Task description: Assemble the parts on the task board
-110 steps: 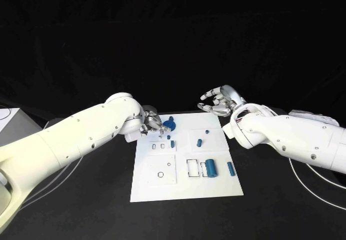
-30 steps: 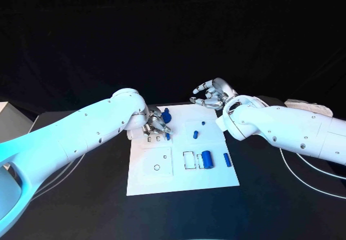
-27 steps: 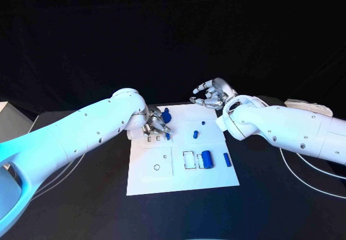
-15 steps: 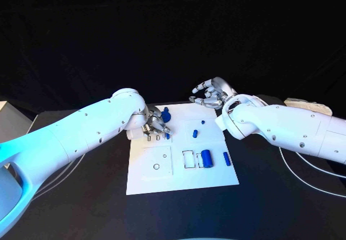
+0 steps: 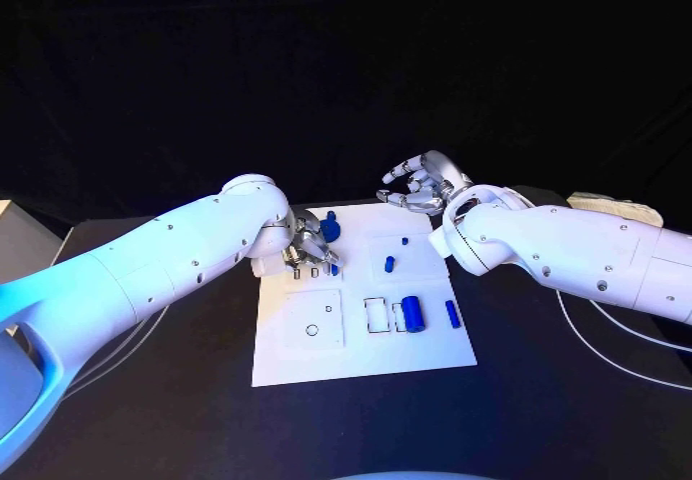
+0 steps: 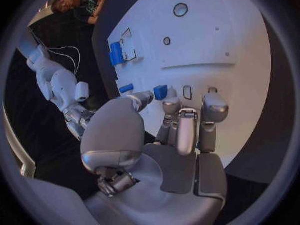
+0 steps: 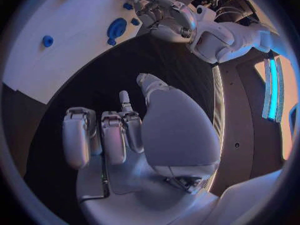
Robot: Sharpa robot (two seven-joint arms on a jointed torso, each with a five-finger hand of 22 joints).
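The white task board [image 5: 361,345] lies mid-table. My left hand [image 5: 309,249] is over its far left corner, by a row of small slots [image 6: 187,92]. Thumb and a finger hover by a small blue part [image 6: 160,91] standing at the end of that row [image 5: 333,268]. A round blue knob [image 5: 330,229] stands just beyond the hand. A blue peg [image 5: 389,265], a thick blue cylinder [image 5: 414,313] and a blue bar [image 5: 451,314] lie further right. My right hand [image 5: 423,185] hangs over the board's far edge, fingers loosely curled, holding nothing [image 7: 119,135].
A white box [image 5: 18,228] stands at the table's left edge. A pale object [image 5: 613,208] lies at the far right. Thin cables [image 5: 613,345] run across the table under my right arm.
My left hand has moved in to the small blue part at the slots. The right hand remains raised over the far edge, barely shifted. The camera itself has moved.
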